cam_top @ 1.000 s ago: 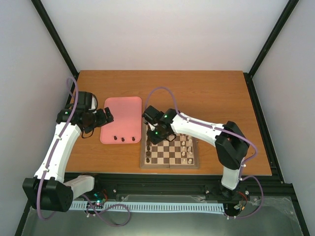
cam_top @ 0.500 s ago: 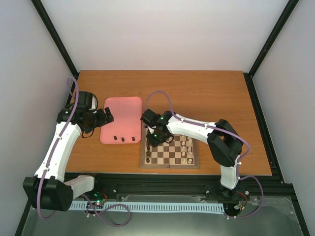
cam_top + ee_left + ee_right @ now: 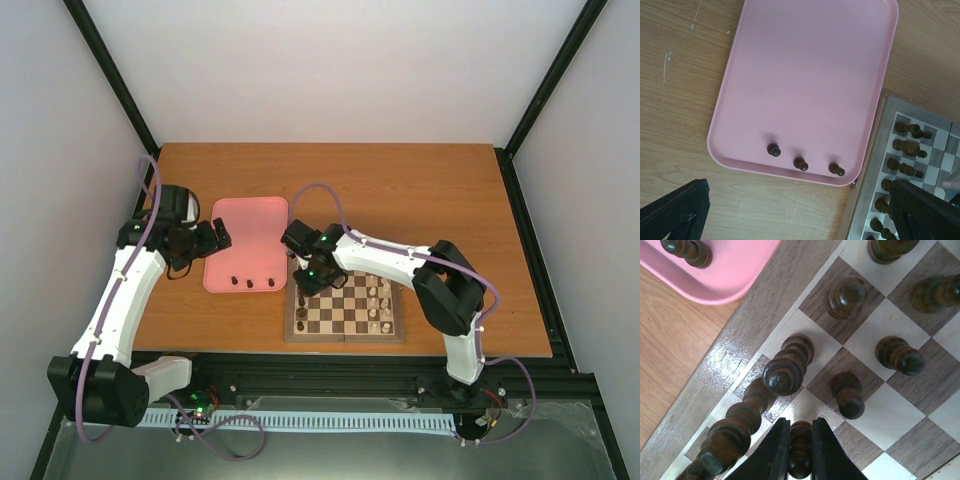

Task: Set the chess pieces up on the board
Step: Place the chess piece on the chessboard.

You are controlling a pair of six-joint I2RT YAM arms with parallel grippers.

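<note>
At the board's (image 3: 345, 338) left edge, right gripper (image 3: 800, 427) is clamped on a piece (image 3: 800, 460) amid close neighbours (image 3: 785, 372), which a crooked release could topple; left gripper (image 3: 215, 238) gapes empty by the tray (image 3: 245, 222).

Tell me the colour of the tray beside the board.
The tray is plain pink, with no pattern. It shows best in the left wrist view.

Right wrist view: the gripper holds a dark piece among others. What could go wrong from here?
1. The right gripper is shut on a dark piece, with a tall neighbour and a pawn close by. Opening or lifting away could knock them over.
2. The held piece might tip on release if it is not set down upright.
</note>
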